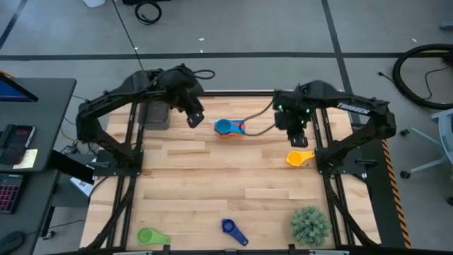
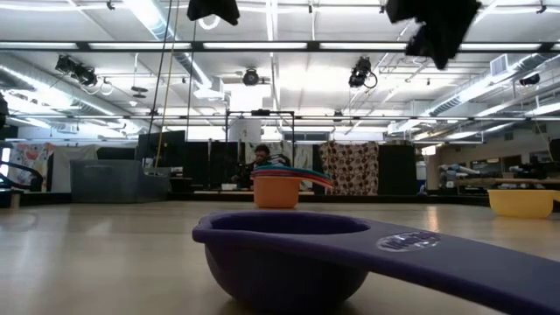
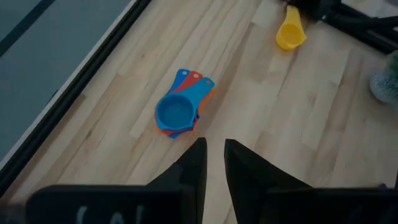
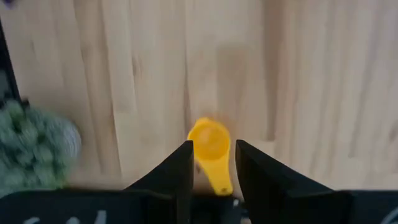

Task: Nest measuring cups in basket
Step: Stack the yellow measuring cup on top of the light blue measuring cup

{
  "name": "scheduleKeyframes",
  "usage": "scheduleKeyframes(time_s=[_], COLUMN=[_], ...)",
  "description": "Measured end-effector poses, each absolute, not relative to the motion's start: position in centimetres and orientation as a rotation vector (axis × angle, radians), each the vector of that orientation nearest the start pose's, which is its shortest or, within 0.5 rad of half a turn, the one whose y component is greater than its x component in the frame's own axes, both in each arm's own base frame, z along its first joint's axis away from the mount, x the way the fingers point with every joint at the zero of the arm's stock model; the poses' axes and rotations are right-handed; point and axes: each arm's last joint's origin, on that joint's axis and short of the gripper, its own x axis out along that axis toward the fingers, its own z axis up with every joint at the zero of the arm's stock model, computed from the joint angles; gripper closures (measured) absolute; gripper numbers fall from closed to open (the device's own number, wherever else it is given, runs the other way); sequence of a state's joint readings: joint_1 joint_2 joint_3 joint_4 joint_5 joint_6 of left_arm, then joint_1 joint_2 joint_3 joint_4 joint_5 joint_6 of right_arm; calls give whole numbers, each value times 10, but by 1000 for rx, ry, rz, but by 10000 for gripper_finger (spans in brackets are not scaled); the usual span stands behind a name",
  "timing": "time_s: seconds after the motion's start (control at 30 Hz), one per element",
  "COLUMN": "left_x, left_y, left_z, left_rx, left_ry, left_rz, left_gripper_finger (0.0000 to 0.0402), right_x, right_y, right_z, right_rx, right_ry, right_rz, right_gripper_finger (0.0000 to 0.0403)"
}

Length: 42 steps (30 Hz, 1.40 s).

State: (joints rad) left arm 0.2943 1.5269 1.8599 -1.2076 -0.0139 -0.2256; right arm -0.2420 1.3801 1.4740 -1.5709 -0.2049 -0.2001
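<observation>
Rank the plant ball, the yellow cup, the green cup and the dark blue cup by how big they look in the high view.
1. Plant ball, clearly largest.
2. Green cup, yellow cup and dark blue cup: too close to rank. All three lie flat on the table at the same depth from the overhead camera, so nearness does not skew this.

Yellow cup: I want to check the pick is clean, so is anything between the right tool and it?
Nothing visible. The right tool hangs above the yellow cup, with the cup's handle end right by the arm's black rail and mount; the plant ball sits off to one side, apart.
</observation>
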Motion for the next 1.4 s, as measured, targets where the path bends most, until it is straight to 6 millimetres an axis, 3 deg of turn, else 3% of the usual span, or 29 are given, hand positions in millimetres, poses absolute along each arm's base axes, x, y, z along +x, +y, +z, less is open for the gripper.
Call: scheduleKeyframes(time_s=[0.33,0.67,1.03,1.4], left_x=[269,270,270,270], left_y=[82,82,83,83], left_z=[431,431,431,431], left_rx=[-337,-362,-381,-386], left_ry=[828,818,813,811], left_rz=[388,400,409,411], left_gripper_finger=[340,340,340,340], right_x=[204,203,197,190], right_y=[-38,-38,-37,-43], right_z=[271,220,186,167], right_rx=[68,24,-40,-101], right_ry=[1695,1656,1626,1621], right_rz=[142,177,223,204], right_gripper_finger=[279,279,279,279])
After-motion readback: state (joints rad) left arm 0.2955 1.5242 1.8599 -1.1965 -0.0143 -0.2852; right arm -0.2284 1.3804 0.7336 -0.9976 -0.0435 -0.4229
